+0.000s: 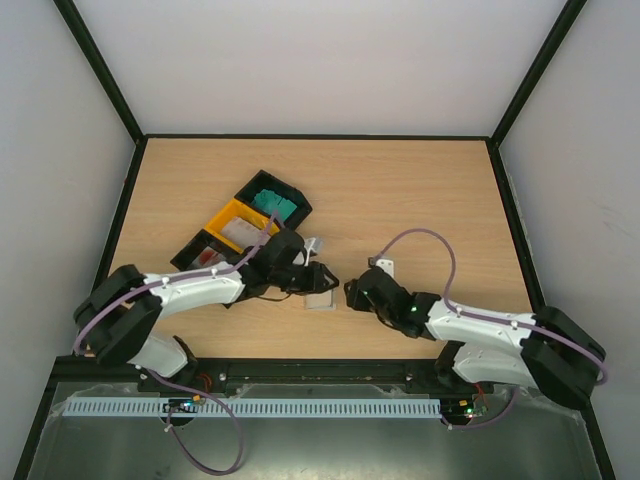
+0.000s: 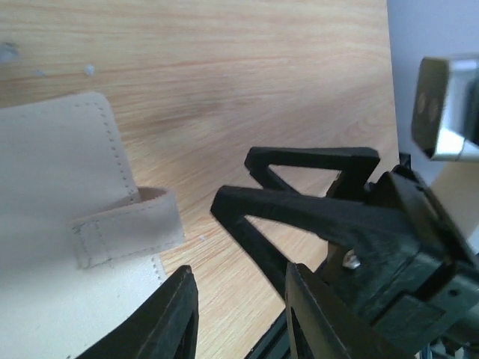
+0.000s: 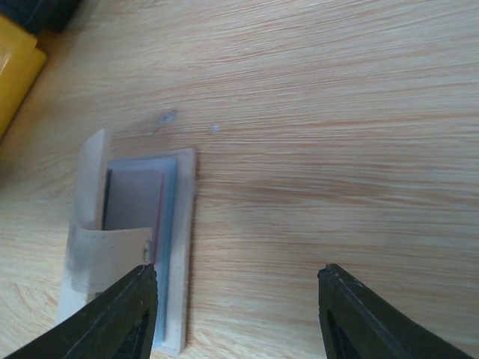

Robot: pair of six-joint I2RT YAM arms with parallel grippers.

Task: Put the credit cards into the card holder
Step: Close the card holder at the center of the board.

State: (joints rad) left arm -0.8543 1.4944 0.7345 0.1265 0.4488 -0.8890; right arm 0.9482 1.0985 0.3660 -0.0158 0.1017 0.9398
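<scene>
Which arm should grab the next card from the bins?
Left, probably: the left gripper is open and nearer the tray bins; the right gripper sits beyond the card holder, farther from them.

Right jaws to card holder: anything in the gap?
Nothing visible. Only bare table lies between the right gripper and the card holder. The left gripper hovers over the holder's far part, its tips at the edge of that gap.

No legible writing in any view.
The card holder [image 3: 185, 224] shows only plain beige fabric and stitching. The credit cards [image 3: 135, 198] tucked in it show grey faces and a red edge line, and those in the tray bins [image 1: 225, 213] are too small to read.
</scene>
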